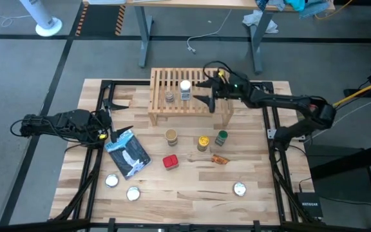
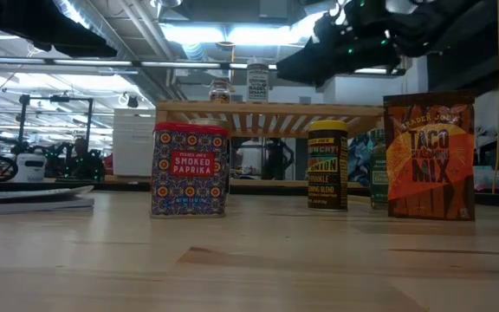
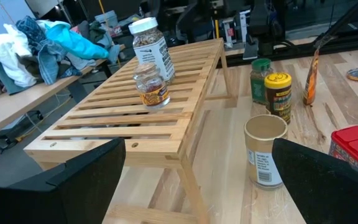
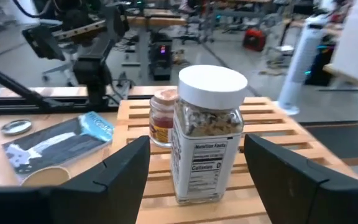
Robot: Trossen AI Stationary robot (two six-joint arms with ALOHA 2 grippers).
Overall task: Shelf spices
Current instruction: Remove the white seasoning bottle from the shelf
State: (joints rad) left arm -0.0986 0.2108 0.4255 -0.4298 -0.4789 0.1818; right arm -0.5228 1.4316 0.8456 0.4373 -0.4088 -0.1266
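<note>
In the upper middle of the high view my right gripper hangs over the right end of the shelf, its fingers spread and holding nothing. The white-lidded jar stands upright on the slats just to the frame-left of those fingers, straight ahead in my right wrist view and framed between them but not touched, with the small clear jar just beyond it. So two spices are up; I judge the rest are next. The tan-lidded jar, yellow-lidded jar, green-lidded jar, red tin and orange packet sit on the bench below the shelf in frame, the jars upright, closer to my right arm. My left gripper waits at frame-left, fingers spread wide.
</note>
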